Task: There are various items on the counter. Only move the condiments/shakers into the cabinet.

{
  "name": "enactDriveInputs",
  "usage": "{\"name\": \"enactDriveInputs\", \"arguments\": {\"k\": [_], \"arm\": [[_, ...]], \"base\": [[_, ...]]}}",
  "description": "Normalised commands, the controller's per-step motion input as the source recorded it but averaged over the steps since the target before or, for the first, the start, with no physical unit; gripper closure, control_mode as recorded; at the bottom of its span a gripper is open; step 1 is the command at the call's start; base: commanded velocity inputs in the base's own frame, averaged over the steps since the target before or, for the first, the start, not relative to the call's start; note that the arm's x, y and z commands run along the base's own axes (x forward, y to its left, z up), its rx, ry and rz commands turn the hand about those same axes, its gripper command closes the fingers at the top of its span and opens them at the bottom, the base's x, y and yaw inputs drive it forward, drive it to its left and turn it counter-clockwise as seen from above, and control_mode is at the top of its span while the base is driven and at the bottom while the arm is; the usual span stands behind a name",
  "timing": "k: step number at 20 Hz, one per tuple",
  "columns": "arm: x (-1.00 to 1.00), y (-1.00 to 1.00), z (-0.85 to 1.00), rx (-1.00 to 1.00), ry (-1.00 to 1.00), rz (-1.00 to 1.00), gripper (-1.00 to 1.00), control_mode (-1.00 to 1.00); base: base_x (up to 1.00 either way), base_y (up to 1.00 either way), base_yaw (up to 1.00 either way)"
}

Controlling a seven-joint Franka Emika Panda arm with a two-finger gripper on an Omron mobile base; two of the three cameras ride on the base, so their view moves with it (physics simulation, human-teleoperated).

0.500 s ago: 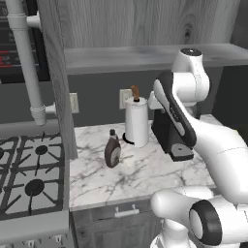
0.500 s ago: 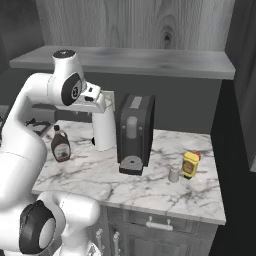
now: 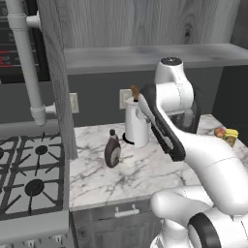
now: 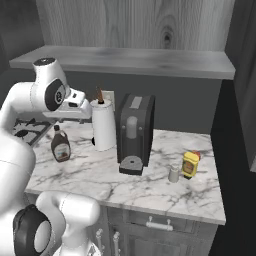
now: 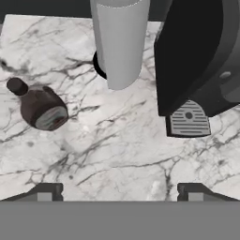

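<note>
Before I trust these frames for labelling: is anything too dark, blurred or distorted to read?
Left base view: the yellow bottle is half hidden by the arm, its label unreadable. Right base view: even light, the shaker is small and soft. Hand view: sharp, the brown bottle and paper towel roll look foreshortened from above.

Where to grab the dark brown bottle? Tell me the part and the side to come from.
Grip the dark brown bottle at its slim neck under the black cap, or across the narrow sides of its flat body. It stands upright on the counter, clear of the paper-towel roll, so bring the open pincer down from above, probably.
</note>
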Motion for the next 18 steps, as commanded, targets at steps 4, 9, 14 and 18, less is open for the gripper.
{"name": "enactDriveInputs", "arguments": {"k": [4,9,14,18], "arm": [[-0.09,0.84,-0.42,-0.1,0.01,-0.09,-1.0,-1.0],[-0.02,0.83,-0.38,-0.05,-0.06,-0.08,-1.0,-1.0],[0.0,0.58,-0.35,0.0,-0.23,-0.09,-1.0,-1.0],[0.0,0.59,-0.38,0.0,-0.37,-0.05,-1.0,-1.0]], "base": [[0.0,0.0,0.0],[0.0,0.0,0.0],[0.0,0.0,0.0],[0.0,0.0,0.0]]}}
